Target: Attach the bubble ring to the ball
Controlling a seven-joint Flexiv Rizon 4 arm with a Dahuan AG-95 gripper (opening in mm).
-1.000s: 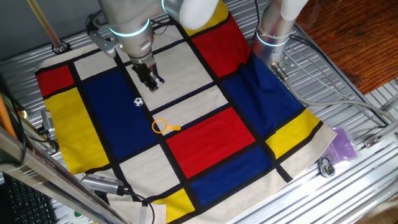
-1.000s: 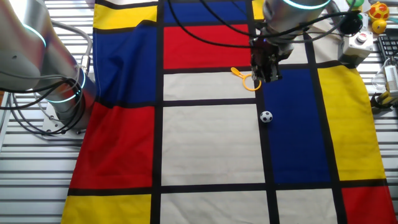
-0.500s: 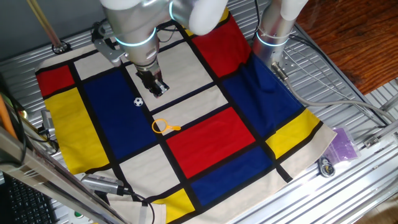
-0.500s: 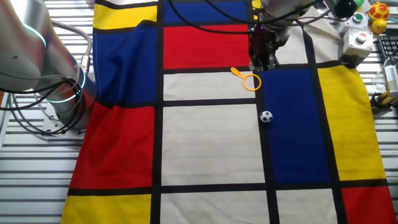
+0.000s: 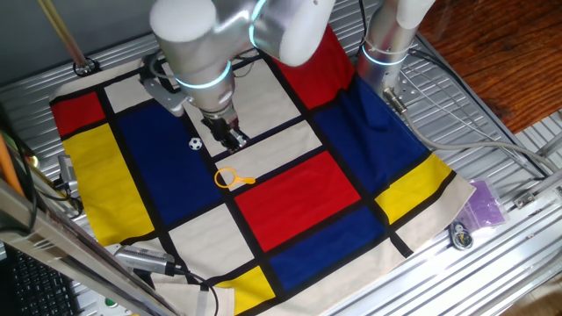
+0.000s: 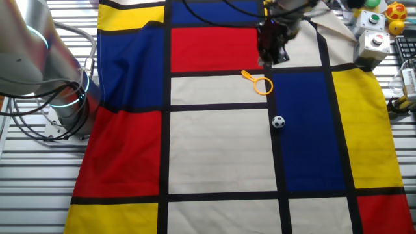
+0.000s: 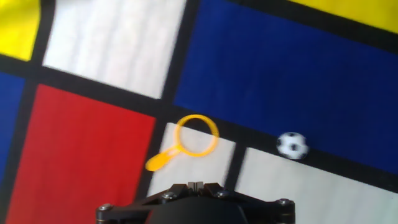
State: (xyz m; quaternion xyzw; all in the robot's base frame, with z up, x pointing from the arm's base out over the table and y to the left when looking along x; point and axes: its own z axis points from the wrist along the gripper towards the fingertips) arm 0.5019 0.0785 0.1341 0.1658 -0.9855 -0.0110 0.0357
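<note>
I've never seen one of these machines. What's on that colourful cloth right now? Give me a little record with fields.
surface: cloth of red, blue, yellow and white blocks with black lines
bubble ring: orange-yellow hoop with short handle, lying flat on a white block, at a black line
ball: tiny black-and-white ball, on the blue block's edge, apart from the ring
gripper: above the cloth, near the ring, holding nothing
fingers open or shut: shut
ring on ball: not yet

Silver arm (image 5: 198, 39), cyan ring, black gripper (image 5: 230, 136)
</note>
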